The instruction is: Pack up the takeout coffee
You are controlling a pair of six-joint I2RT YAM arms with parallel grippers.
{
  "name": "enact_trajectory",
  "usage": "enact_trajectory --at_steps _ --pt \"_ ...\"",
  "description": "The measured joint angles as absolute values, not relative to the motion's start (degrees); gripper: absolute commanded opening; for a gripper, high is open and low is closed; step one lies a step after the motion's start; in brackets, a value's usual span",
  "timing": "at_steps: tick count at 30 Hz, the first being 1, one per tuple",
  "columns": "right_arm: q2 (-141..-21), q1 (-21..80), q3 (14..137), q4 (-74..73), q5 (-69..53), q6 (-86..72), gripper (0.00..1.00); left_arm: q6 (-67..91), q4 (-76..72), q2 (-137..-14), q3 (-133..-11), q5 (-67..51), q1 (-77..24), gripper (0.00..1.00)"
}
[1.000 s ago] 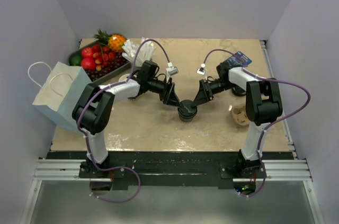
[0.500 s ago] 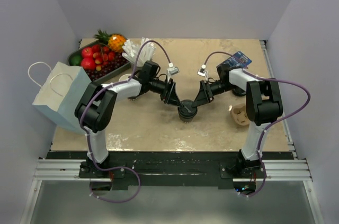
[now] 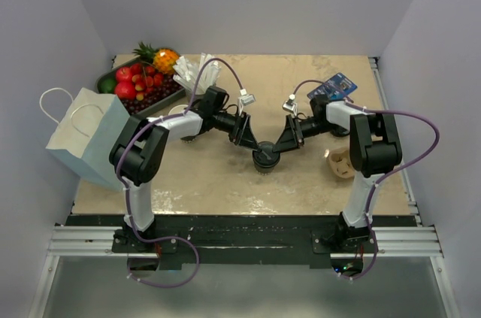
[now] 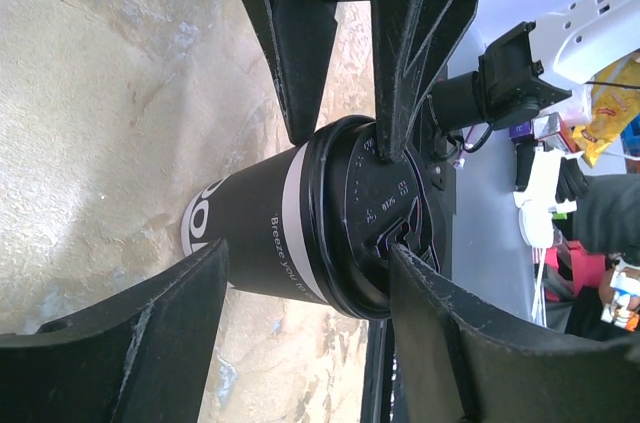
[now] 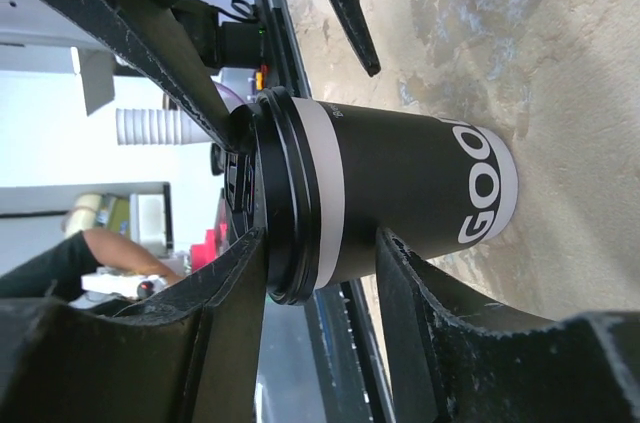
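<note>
The takeout coffee (image 3: pixel 264 159) is a black cup with white lettering and a black lid, standing upright mid-table. It also shows in the left wrist view (image 4: pixel 300 233) and the right wrist view (image 5: pixel 400 183). My left gripper (image 3: pixel 254 146) comes in from the left, open and straddling the lid's rim (image 4: pixel 308 253): one finger rests on the lid top, the other is beside the cup wall. My right gripper (image 3: pixel 276 146) comes from the right, also open across the rim (image 5: pixel 320 238), with one finger on the lid and one against the wall.
A light blue paper bag (image 3: pixel 83 134) stands at the left edge. A tray of fruit (image 3: pixel 135 85) and a grey cup of white sticks (image 3: pixel 194 74) are at the back left. A cup carrier (image 3: pixel 340 164) lies at the right, and a blue packet (image 3: pixel 334 86) behind it.
Both wrists have shifted slightly over the cup, and the fingers have settled closer on the lid. The cup has stayed in place on the table.
</note>
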State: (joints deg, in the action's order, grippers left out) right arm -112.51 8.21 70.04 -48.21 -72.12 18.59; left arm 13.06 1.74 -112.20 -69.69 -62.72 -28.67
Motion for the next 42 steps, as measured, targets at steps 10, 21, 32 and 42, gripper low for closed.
enact_trajectory --at_steps 10,21,32,42 --pt "-113.65 7.86 69.69 -47.0 -72.71 13.3 0.43 13.5 2.28 -112.38 -69.93 -62.13 -28.67 0.65" --pt "-113.19 7.57 68.75 -44.91 -71.88 8.82 0.41 14.02 2.81 -112.4 -70.59 -60.12 -28.64 0.64" --pt "-110.08 8.32 68.31 -44.05 -67.94 7.14 0.46 12.51 3.77 -111.5 -70.5 -59.37 -28.97 0.67" --pt "-106.94 9.28 70.85 -43.68 -63.35 14.11 0.66 3.9 6.15 -109.36 -71.31 -58.11 -29.15 0.72"
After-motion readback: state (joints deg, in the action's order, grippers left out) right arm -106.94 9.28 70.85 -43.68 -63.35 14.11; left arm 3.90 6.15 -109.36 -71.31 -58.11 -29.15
